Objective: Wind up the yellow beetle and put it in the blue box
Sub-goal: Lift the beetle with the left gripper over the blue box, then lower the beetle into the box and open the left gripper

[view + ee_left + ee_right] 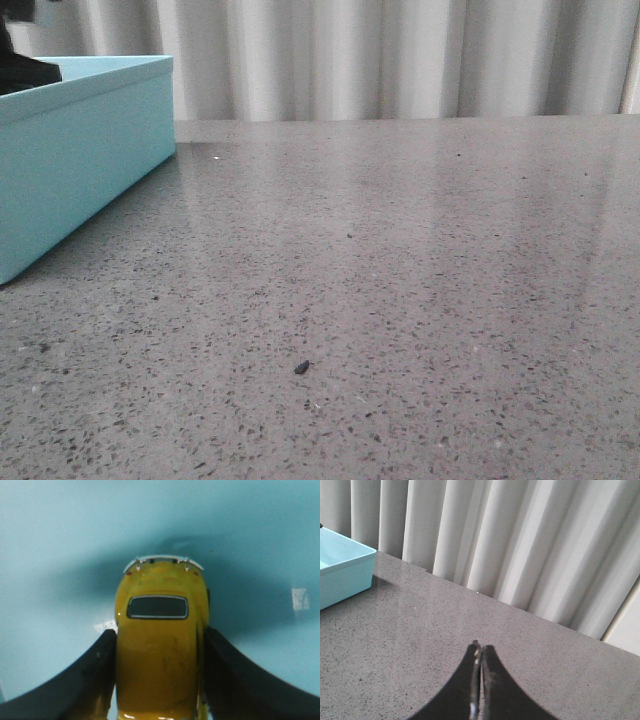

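The left claw pinches the yellow beetle inside the blue box. The right claw is pressed together over the grey tabletop, well apart from the box.

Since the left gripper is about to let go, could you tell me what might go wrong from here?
1. The yellow beetle is clamped by the left gripper over the blue box floor; if wound, it may roll into a wall on release.
2. How high it hangs cannot be judged, so it might drop.
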Available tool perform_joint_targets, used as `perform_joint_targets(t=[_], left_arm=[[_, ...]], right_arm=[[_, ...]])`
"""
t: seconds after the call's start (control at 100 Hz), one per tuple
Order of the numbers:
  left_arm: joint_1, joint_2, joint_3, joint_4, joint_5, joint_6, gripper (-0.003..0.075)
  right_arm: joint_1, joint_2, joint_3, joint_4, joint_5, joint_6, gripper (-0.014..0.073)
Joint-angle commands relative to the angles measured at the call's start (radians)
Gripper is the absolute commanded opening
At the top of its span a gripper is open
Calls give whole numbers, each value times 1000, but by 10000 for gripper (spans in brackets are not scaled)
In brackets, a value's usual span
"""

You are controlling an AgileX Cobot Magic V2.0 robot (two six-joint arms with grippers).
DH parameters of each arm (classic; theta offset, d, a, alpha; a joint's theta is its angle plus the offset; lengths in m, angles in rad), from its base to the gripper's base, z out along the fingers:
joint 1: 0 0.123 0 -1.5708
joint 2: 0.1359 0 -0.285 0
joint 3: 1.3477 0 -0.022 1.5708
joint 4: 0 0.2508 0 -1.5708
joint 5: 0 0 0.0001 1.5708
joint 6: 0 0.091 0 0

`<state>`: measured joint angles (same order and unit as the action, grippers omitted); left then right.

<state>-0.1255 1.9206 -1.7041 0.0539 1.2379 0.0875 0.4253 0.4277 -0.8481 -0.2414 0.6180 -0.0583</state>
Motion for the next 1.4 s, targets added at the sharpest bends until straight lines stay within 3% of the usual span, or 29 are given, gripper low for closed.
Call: perform_joint_targets(t=[0.0, 0.05, 0.12, 0.35, 0.62, 0.87, 1.049, 1.389], left_arm=[[0, -46, -22, -11, -19, -11, 353], [2, -46, -14, -6, -19, -11, 440], [5, -46, -12, 12, 2, -11, 494], [5, -120, -46, -4, -25, -49, 489], [5, -358, -113, -42, -71, -53, 275], [5, -681, -67, -54, -75, -53, 248], [5, -987, 165, -54, -184, -53, 239], [5, -1631, 928, -54, -727, -53, 238]], right_arm=[[0, 8, -23, -19, -80, -8, -53], [0, 8, -23, -19, -80, -8, -53], [0, 8, -23, -19, -80, -8, -53], [0, 8, -23, -19, -87, -8, -53], [0, 8, -23, -19, -118, -8, -53], [0, 6, -23, -19, -197, -8, -53], [0, 6, -17, -19, -255, -8, -53], [0, -4, -13, -26, -199, -8, -53]])
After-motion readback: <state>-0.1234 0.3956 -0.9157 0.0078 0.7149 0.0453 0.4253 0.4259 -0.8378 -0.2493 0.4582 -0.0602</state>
